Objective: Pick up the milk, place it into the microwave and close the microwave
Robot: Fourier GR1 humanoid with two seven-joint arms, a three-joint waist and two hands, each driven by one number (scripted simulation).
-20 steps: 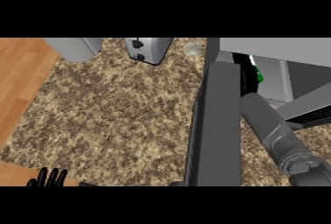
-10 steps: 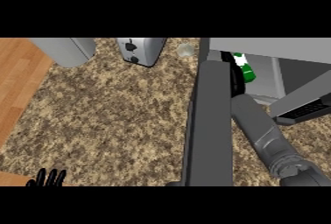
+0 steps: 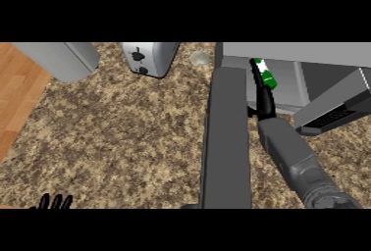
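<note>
The milk point(image 3: 267, 77), a green and white carton, sits at the mouth of the microwave point(image 3: 290, 51) at the upper right. My right hand point(image 3: 264, 100) reaches into that opening, its black fingers curled along the carton and hiding part of it. The grey right forearm point(image 3: 293, 157) runs in from the lower right. The microwave's open door point(image 3: 226, 137) stands as a long dark grey slab just left of the forearm. Only the fingertips of my left hand point(image 3: 55, 201) show, pointing up at the lower left edge, open and resting.
A toaster point(image 3: 148, 58) stands at the back of the granite counter point(image 3: 123, 132), with a small round grey object point(image 3: 199, 58) beside it. A grey box point(image 3: 62, 59) sits at the back left. Wooden floor point(image 3: 14, 88) shows past the counter's left edge.
The right arm has begun to draw back, leaving the milk in the microwave's opening. The left hand has stayed put.
</note>
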